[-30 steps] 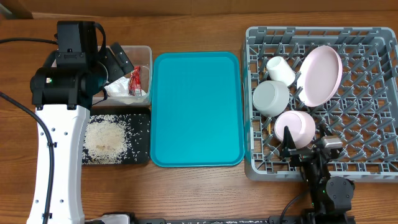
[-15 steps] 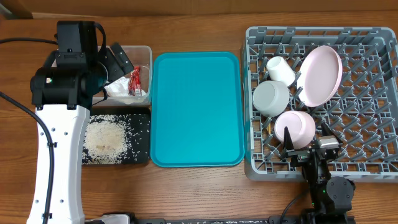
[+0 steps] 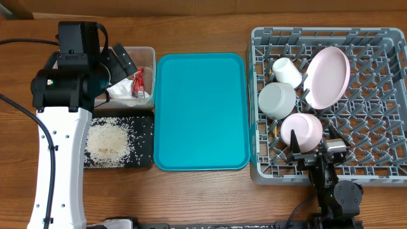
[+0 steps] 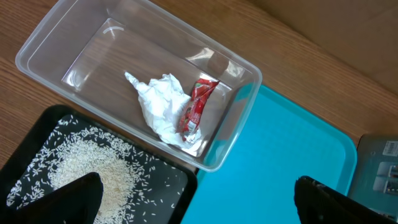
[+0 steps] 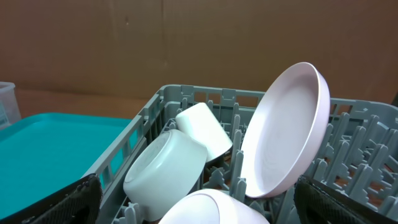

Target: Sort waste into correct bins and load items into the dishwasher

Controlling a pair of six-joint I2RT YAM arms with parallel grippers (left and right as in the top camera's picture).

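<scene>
On the wooden table (image 3: 203, 197), a teal tray (image 3: 201, 111) separates tub (image 3: 146, 60) from rack (image 3: 381, 95).

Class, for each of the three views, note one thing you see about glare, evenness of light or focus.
Overhead: even light, no glare on the teal tray. Left wrist: white highlights glint on the walls of the clear tub; the left hand shows only as blurred dark fingers in the bottom corners. Right wrist: the plate is sharp, while the right hand shows out-of-focus fingers.

Overhead straight down, whole table (image 3: 203, 191). Left wrist close above clear tub (image 4: 87, 56); right wrist low, level, across dish rack (image 5: 144, 121). Teal tray (image 3: 200, 111) shared.
</scene>
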